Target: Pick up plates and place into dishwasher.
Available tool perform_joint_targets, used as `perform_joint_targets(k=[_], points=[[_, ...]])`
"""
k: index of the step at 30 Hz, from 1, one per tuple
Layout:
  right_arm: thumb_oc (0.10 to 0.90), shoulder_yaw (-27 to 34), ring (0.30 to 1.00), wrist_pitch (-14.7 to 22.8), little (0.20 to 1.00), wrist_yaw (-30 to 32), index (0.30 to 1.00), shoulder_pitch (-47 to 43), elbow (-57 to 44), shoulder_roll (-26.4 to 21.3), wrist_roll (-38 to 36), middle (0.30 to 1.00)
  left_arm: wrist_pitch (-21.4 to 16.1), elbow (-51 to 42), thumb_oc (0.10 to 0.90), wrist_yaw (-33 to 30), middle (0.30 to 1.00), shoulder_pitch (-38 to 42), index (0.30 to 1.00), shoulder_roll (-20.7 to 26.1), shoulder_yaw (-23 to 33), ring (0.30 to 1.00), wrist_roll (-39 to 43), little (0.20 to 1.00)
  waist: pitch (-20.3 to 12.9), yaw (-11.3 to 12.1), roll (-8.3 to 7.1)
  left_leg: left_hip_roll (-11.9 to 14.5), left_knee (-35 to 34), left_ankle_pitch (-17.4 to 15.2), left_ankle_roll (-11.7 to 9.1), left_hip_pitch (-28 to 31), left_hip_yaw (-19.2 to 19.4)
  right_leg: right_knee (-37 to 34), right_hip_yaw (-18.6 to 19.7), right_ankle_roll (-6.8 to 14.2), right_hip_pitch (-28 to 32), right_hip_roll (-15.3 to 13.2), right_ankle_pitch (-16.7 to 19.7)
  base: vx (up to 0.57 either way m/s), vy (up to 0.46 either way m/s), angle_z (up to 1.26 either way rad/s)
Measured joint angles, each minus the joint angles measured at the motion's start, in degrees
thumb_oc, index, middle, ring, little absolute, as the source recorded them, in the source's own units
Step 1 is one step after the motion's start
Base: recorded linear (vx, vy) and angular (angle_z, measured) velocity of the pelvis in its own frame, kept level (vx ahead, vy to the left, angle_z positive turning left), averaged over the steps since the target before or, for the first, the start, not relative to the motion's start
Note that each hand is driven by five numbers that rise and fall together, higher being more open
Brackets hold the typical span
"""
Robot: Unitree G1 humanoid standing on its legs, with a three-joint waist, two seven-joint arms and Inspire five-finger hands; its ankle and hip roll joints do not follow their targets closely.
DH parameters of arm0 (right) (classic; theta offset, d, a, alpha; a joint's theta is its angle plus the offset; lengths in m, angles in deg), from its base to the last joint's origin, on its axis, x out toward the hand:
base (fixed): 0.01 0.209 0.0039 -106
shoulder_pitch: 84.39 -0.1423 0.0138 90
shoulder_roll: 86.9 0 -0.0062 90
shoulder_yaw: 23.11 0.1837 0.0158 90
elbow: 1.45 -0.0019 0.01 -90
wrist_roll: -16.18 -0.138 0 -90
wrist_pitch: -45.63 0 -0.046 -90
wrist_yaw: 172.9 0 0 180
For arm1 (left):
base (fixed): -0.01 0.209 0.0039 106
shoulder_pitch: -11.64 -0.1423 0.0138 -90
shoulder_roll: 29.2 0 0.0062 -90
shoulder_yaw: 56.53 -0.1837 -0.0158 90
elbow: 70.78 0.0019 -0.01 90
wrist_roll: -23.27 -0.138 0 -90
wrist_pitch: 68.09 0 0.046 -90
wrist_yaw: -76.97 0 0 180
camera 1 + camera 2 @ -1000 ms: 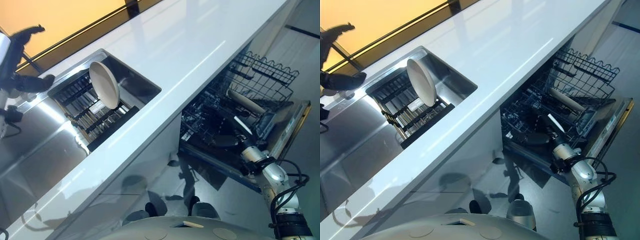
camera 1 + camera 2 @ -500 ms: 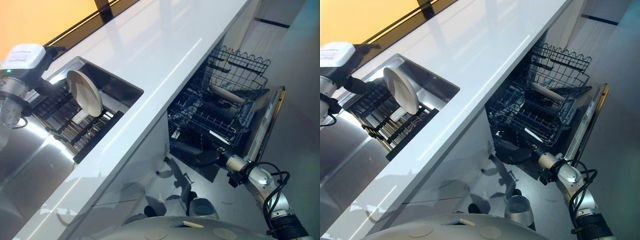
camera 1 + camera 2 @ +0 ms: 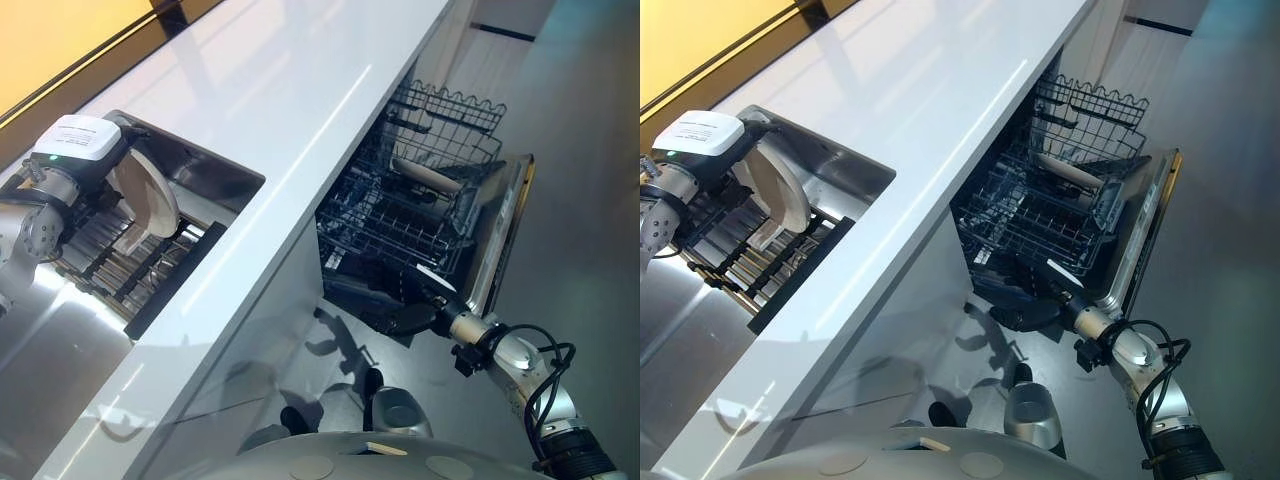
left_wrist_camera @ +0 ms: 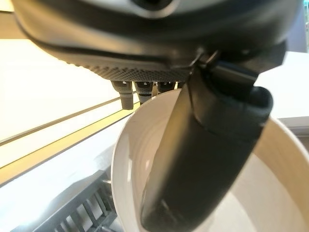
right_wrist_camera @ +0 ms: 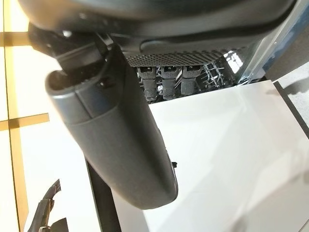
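Observation:
A cream plate [image 3: 155,205] stands on edge in the dark rack [image 3: 150,270] inside the steel sink [image 3: 205,170]. My left hand [image 3: 118,172] is on that plate. In the left wrist view its thumb [image 4: 203,159] lies across the plate's face [image 4: 137,145] and the rest of the hand passes behind the rim. My right hand [image 3: 415,318] hangs low in front of the open dishwasher's lower rack [image 3: 400,230], relaxed and holding nothing; its thumb [image 5: 120,145] stands straight. One beige plate [image 3: 428,175] leans in the lower rack.
The dishwasher door [image 3: 505,225] is folded down and the lower wire rack is pulled out. A long white counter [image 3: 300,80] runs between sink and dishwasher. Grey floor lies beyond the door.
The camera has swung, shifting the whole scene. My left hand came down from beside the sink onto the plate. My right hand drew back out of the lower rack.

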Motion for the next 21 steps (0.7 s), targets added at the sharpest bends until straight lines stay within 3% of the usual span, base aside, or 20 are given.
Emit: perform_joint_targets(k=[9, 10, 11, 12, 18, 21], points=[[0.8, 0.0, 0.9, 0.0, 0.9, 0.2, 0.9, 0.8, 0.0, -1.4, 0.0, 0.9, 0.9, 5.8, 0.8, -0.1, 0.9, 2.6, 0.9, -0.4, -1.7, 0.9, -5.3, 0.9, 0.6, -1.9, -0.05, -0.1, 0.0, -0.3, 0.0, 0.6, 1.0, 0.1, 0.6, 0.1, 0.0, 0.0, 0.1, 0.02, 0.022, -0.05], [0.8, 0.1, 0.9, 0.0, 0.9, 0.3, 0.9, 1.1, 0.0, -1.5, 0.0, 0.9, 0.9, 6.4, 0.303, -0.1, 0.474, 3.0, 0.474, -0.6, -1.8, 0.474, -6.3, 0.403, 0.8, -1.8, 0.0, -0.1, 0.1, -0.7, 0.0, 0.9, 0.9, 0.1, 1.1, 0.1, 0.0, 0.3, 0.3, 0.08, 0.056, -0.21], [0.8, 0.0, 0.9, 0.0, 0.9, 0.3, 0.9, 1.3, -0.2, -1.7, 0.0, 0.9, 1.0, 6.6, 0.171, 0.0, 0.361, 3.1, 0.361, -0.7, -1.9, 0.361, -7.0, 0.271, 0.8, -1.8, -0.02, -0.1, 0.4, -1.0, -0.1, 0.9, 0.9, 0.0, 1.2, 0.1, -0.1, 0.3, 0.3, 0.08, 0.052, -0.27], [0.8, 0.1, 0.9, 0.0, 0.9, 0.2, 0.9, 1.5, -0.3, -1.9, 0.0, 0.9, 1.0, 7.3, 0.1, 0.1, 0.3, 3.4, 0.3, -0.7, -2.0, 0.3, -8.5, 0.2, 0.9, -1.9, 0.08, -0.1, 0.5, -1.4, 0.0, 1.0, 0.9, -0.1, 1.5, 0.2, -0.1, 0.4, 0.5, 0.07, 0.049, -0.26], [0.8, 0.1, 0.9, 0.0, 0.9, 0.4, 0.9, 2.3, -0.6, -2.8, 0.0, 0.9, 0.4, 10.0, 0.1, 3.4, 0.3, 6.7, 0.3, -0.9, -4.7, 0.3, -15.1, 0.2, 1.2, -2.8, 0.45, -0.5, 0.8, -2.0, 0.1, 1.0, 1.2, -0.1, 1.7, 0.1, -1.1, 0.1, 1.2, -0.02, 0.007, -0.18], [0.8, 0.1, 0.9, 0.0, 0.9, 0.4, 0.9, 2.3, -0.6, -3.3, 0.0, 0.9, -2.0, 9.3, 0.1, 4.0, 0.3, 7.5, 0.3, -0.9, -6.7, 0.3, -17.3, 0.2, 1.3, -3.4, 0.57, -0.5, 0.8, -2.0, 0.1, 1.0, 1.2, -0.2, 1.7, 0.1, -1.1, 0.1, 1.2, -0.01, -0.008, -0.01]])
